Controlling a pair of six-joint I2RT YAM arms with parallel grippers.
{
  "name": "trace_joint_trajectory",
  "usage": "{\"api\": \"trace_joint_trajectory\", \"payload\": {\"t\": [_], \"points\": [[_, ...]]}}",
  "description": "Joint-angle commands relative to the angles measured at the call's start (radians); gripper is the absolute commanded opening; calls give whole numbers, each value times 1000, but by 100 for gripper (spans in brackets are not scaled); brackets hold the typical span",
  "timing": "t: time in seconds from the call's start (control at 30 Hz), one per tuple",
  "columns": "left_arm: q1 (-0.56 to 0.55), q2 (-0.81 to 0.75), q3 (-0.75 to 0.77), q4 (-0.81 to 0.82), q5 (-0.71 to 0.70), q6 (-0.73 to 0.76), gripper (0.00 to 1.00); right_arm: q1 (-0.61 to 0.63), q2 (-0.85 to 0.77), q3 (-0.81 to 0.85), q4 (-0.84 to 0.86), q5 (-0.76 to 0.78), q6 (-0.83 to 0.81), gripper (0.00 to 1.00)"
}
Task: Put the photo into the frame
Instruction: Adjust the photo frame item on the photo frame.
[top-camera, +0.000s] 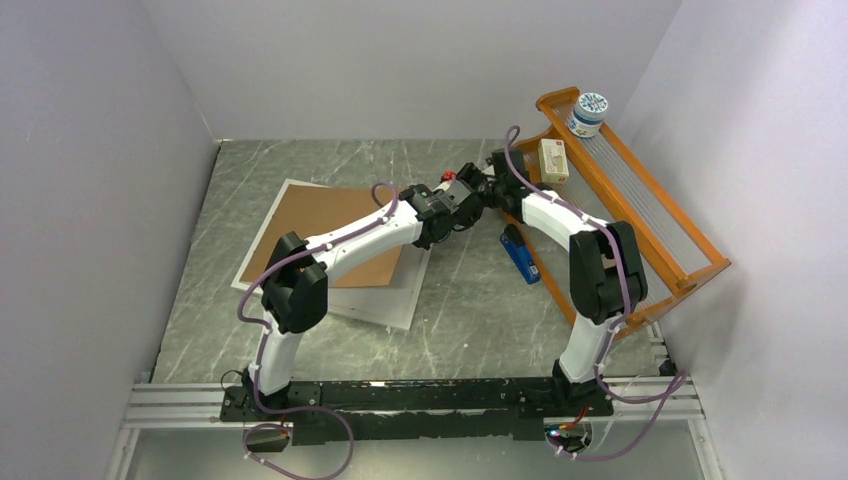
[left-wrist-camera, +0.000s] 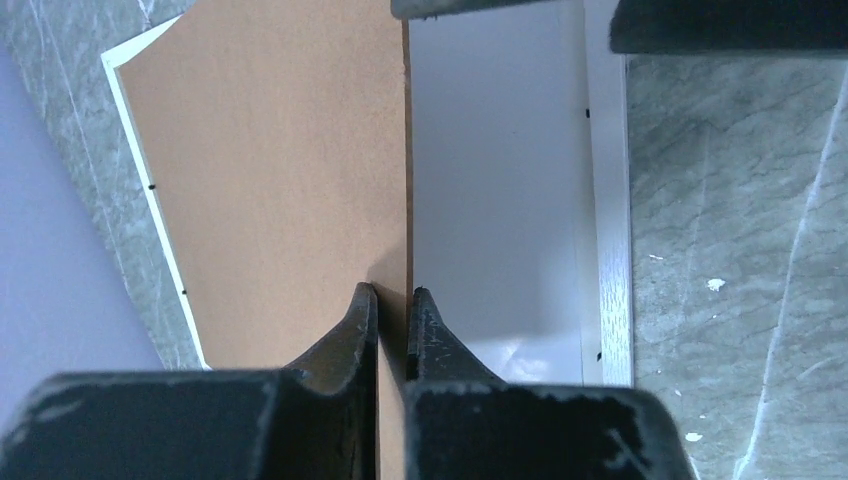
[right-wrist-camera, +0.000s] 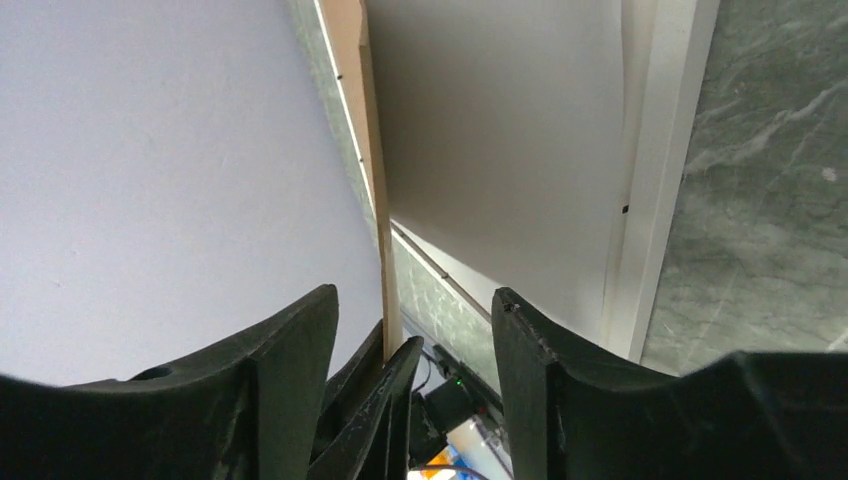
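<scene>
The frame (top-camera: 408, 296) lies flat on the table left of centre, its silvery-white rim (left-wrist-camera: 615, 250) plain in the left wrist view. My left gripper (left-wrist-camera: 392, 292) is shut on the right edge of the plain brown backing board (left-wrist-camera: 270, 170) and holds it tilted up over the frame (right-wrist-camera: 660, 150). A plain white sheet (left-wrist-camera: 490, 180) lies inside the frame under the board. It looks like the photo's back, and no picture side shows. My right gripper (right-wrist-camera: 415, 295) is open and empty, right beside the left gripper (top-camera: 458, 198), with the board's edge (right-wrist-camera: 375, 150) between its fingers.
An orange wooden rack (top-camera: 640, 200) stands along the right wall, holding a blue-lidded white jar (top-camera: 588, 113) and a small white box (top-camera: 553, 160). A blue object (top-camera: 520, 255) lies on the table beside the right arm. Walls close in at left, back and right.
</scene>
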Motion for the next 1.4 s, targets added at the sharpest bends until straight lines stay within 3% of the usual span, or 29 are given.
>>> {"api": "trace_joint_trajectory", "payload": {"t": [0.0,0.33,0.5,0.7,1.07,1.2,1.37], "points": [[5,8,33,-8,109,-53,3,-10,-113,-17,-30,90,-27,65],[7,-5,34,-18,121,-84,3,-20,-440,-317,-58,317,-22,72],[8,-10,20,-5,126,-96,3,-17,-488,-419,-117,333,-44,70],[15,-15,21,-2,143,-110,3,48,-401,-451,-33,269,-49,67],[27,-27,4,0,136,-163,3,209,-142,-358,-14,159,-66,71],[32,-41,0,-3,141,-173,3,270,-112,-312,-59,270,-119,70],[60,-69,-1,4,174,-178,3,374,-168,-353,-36,521,-126,69]]}}
